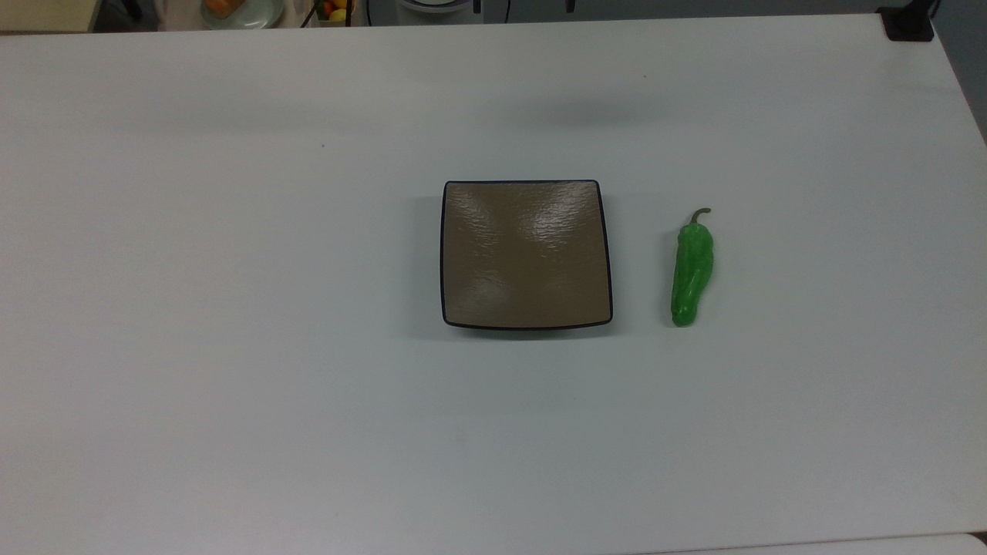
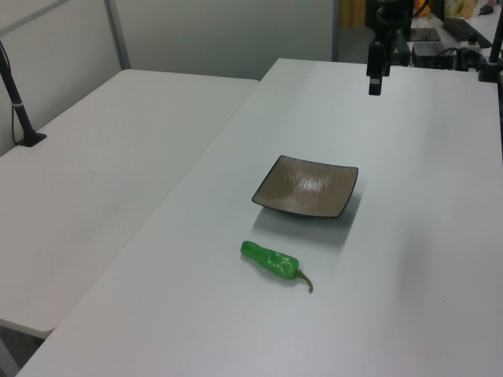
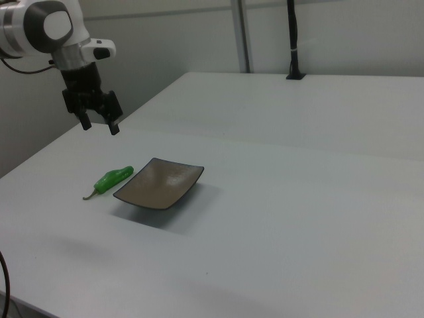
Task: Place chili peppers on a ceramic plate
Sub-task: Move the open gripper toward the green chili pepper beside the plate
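Evidently nothing had been grasped yet: the green chili pepper (image 1: 692,268) lay on the white table (image 1: 231,347) just beside the square ceramic plate (image 1: 526,254), at the top view's right, apart from it. The gripper (image 3: 99,123) hung high above the table, fingers spread and empty in the right view. Next, I judged, it needed to descend over the pepper.

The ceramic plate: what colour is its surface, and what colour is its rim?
The ceramic plate is glossy brown-taupe with a thin dark rim, clearest in the top view.
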